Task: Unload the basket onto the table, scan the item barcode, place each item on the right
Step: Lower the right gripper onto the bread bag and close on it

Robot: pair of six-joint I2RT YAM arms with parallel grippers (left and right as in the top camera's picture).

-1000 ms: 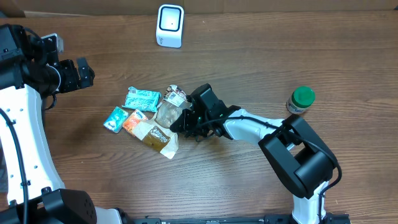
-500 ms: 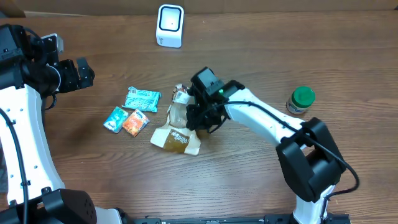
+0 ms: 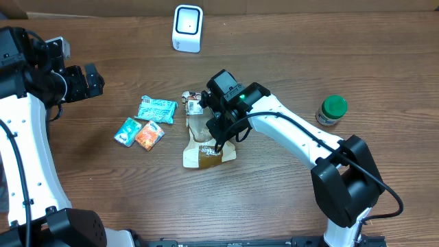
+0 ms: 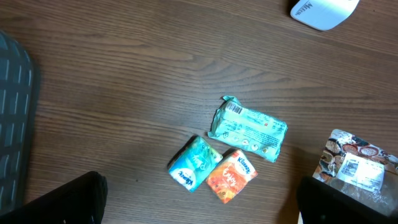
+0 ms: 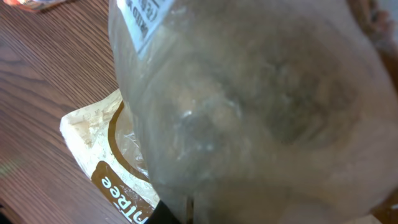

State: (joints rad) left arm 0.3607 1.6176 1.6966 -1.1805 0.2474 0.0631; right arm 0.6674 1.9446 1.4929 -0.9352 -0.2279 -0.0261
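The item is a clear plastic bag [image 3: 204,140] with a cream and brown printed end and a white barcode label near its top. It hangs over the table centre, and my right gripper [image 3: 221,130] is shut on it. In the right wrist view the bag [image 5: 249,106] fills the frame and hides most of the jaws. The white scanner [image 3: 187,27] stands at the back of the table, well apart from the bag. My left gripper [image 3: 92,81] is open and empty at the far left. In its own view its open fingers frame the three small packets on the table, and the bag's label [image 4: 357,163] shows at the right edge.
A teal packet [image 3: 157,109], a small teal tissue pack [image 3: 127,131] and an orange tissue pack [image 3: 149,134] lie left of the bag. A green-lidded jar [image 3: 332,111] stands at the right. The scanner [image 4: 323,11] shows at the top of the left wrist view.
The right gripper closed on the bag and carried it right, away from the packets, turning it until it hangs lengthwise. The left arm has not moved.
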